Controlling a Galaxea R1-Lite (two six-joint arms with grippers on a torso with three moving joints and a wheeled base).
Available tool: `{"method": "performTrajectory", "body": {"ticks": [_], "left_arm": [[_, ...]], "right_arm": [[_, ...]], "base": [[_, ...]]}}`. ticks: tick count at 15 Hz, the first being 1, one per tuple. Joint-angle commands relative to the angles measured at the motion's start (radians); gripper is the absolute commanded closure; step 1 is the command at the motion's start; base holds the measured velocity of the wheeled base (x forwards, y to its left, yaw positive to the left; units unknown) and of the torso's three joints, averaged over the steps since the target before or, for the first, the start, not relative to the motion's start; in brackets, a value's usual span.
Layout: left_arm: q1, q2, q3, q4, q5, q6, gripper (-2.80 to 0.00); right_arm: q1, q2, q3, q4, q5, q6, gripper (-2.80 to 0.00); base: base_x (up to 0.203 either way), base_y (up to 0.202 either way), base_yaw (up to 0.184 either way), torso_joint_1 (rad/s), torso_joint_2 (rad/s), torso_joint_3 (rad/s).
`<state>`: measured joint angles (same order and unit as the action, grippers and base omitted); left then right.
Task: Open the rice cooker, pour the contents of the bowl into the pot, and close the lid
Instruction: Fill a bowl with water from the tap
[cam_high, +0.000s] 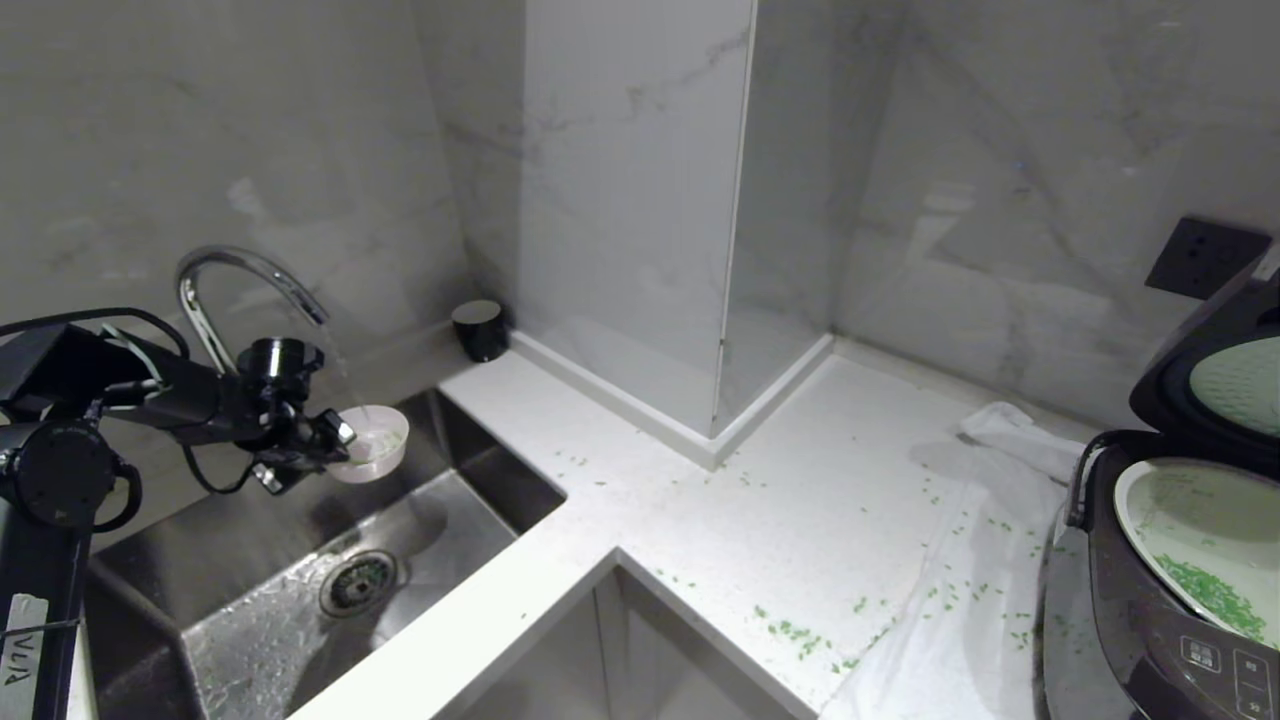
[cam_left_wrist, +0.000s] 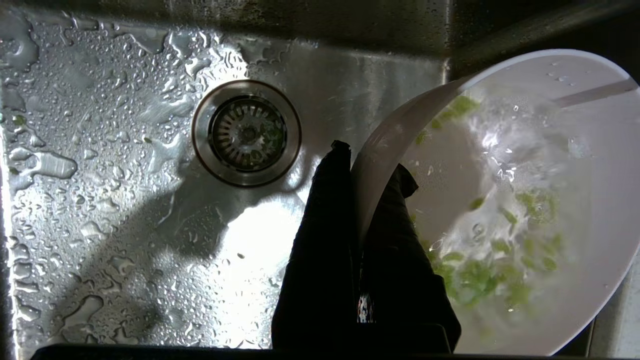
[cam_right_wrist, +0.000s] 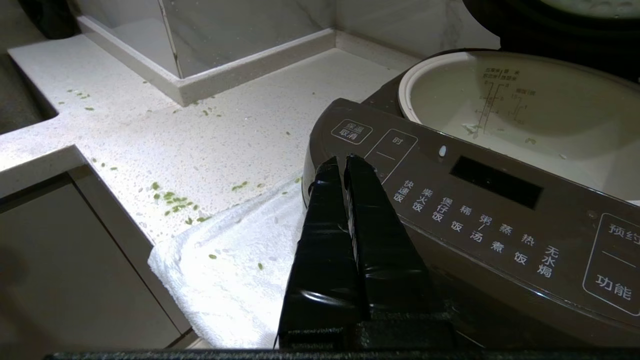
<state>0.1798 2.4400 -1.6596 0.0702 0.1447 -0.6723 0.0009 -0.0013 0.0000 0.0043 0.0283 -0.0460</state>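
My left gripper (cam_high: 335, 445) (cam_left_wrist: 372, 160) is shut on the rim of the pale bowl (cam_high: 378, 443) (cam_left_wrist: 550, 200), holding it over the sink below the faucet spout. Water runs into the bowl, and green contents (cam_left_wrist: 480, 275) swirl in it. At the far right stands the rice cooker (cam_high: 1140, 620) (cam_right_wrist: 475, 210) with its lid (cam_high: 1210, 380) raised. Its white pot (cam_high: 1140, 500) (cam_right_wrist: 525, 115) holds green bits (cam_high: 1210, 590). My right gripper (cam_right_wrist: 344, 162) is shut and empty, parked by the cooker's front panel, outside the head view.
The curved faucet (cam_high: 230, 275) stands behind the wet steel sink (cam_high: 250, 640), which has a round drain (cam_high: 358, 583) (cam_left_wrist: 246, 132). Green bits lie scattered on the white counter (cam_high: 800, 500). A white towel (cam_high: 1010, 430) (cam_right_wrist: 235, 270) lies beside the cooker. A black cup (cam_high: 480, 328) sits in the corner.
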Motion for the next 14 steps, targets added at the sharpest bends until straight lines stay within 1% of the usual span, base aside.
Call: {"method": "performTrajectory", "body": {"ticks": [1, 11, 14], "left_arm": [[0.001, -0.007, 0.004, 0.002, 0.001, -0.005, 0.0], [-0.002, -0.029, 0.026, 0.002, 0.001, -0.006, 0.0], [-0.016, -0.053, 0.076, 0.001, -0.002, -0.004, 0.0]], "right_arm": [[0.001, 0.001, 0.0, 0.0, 0.001, 0.0, 0.0], [0.001, 0.001, 0.0, 0.0, 0.001, 0.0, 0.0], [-0.001, 0.001, 0.0, 0.001, 0.001, 0.0, 0.0]], "base": [[0.0, 0.0, 0.0, 0.0, 0.0, 0.0], [0.0, 0.0, 0.0, 0.0, 0.0, 0.0], [0.0, 0.0, 0.0, 0.0, 0.0, 0.0]]}}
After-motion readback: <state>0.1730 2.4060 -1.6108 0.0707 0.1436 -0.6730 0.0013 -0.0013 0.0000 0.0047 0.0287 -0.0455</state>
